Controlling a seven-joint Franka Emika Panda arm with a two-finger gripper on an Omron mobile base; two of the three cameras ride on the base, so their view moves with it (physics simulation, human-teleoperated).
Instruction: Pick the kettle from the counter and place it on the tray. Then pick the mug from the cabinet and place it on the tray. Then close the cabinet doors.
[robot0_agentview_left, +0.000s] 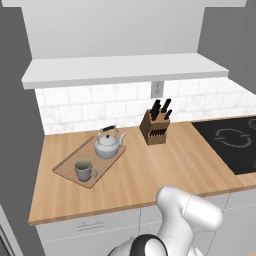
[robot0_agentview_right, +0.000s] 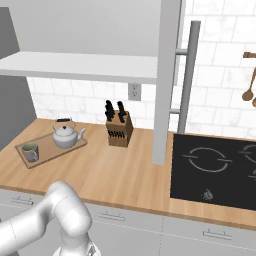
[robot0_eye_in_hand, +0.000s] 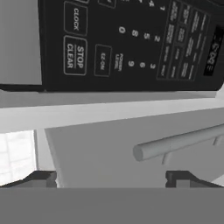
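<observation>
A squat silver-grey kettle (robot0_agentview_left: 109, 144) with a dark arched handle, knobbed lid and short spout stands upright on a thin light-brown wooden tray (robot0_agentview_left: 67, 168). Just beside it on the same tray stands a small grey mug (robot0_agentview_left: 84, 170) with an olive-green inside and one side handle. The tray lies on the left part of the long wooden surface (robot0_agentview_left: 165, 170), well apart from a wooden knife block (robot0_agentview_left: 155, 127) near the tiled wall. In the hand view the pincer (robot0_eye_in_hand: 112, 178) has its two dark tips spread wide, holding nothing, facing a flat grey cabinet door (robot0_eye_in_hand: 109, 153) with a silver bar handle (robot0_eye_in_hand: 177, 142), below a black microwave control panel (robot0_eye_in_hand: 131, 41).
</observation>
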